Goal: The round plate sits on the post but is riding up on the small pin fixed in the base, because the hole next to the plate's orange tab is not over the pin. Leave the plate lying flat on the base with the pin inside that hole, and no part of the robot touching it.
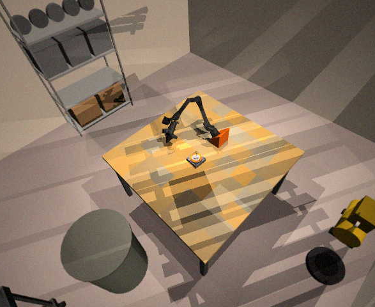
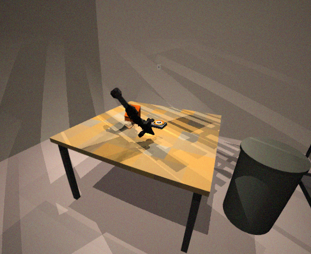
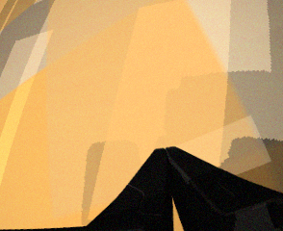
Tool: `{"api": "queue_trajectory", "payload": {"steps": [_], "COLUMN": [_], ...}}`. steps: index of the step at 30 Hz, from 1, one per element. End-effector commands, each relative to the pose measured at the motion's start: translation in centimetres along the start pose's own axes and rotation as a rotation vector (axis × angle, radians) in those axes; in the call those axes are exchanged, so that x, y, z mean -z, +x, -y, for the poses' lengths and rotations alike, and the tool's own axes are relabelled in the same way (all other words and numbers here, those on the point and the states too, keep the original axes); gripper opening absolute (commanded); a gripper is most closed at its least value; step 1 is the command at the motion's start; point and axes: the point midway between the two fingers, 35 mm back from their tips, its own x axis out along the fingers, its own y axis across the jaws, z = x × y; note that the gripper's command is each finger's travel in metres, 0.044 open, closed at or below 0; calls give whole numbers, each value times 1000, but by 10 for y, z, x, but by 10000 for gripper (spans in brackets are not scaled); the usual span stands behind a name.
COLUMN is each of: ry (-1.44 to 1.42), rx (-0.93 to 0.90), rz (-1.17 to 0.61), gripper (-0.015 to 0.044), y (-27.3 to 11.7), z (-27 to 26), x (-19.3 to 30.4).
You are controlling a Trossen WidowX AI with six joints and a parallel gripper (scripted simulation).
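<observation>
Top view: arm with jaws clenched on nothing, poised over the bench, well apart from the round plate. Plate sits on its dark base near the bench centre, beside the orange block.

a metal shelving unit is seen at ten o'clock, a grey drum at seven, a yellow machine at four.

Workshop or storeroom. Metal shelf rack with boxes; drum; yellow machine; tyre on floor.
</observation>
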Motion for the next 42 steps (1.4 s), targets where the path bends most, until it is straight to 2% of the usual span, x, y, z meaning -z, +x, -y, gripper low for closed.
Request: {"api": "queue_trajectory", "payload": {"steps": [1,9,12,18,26,34,42], "ry": [79,127,84,-38,-248,-254,-254], "rx": [-81,-119,-63,81,308,314,315], "rz": [-139,-502,-656,-794,-794,-792,-791], "gripper": [0,0,0,0,0,0,0], "y": [16,26,17,-5,-38,-38,-13], "z": [-50,-148,-185,-223,-250,-250,-237], "x": [6,51,74,102,121,122,145]}}
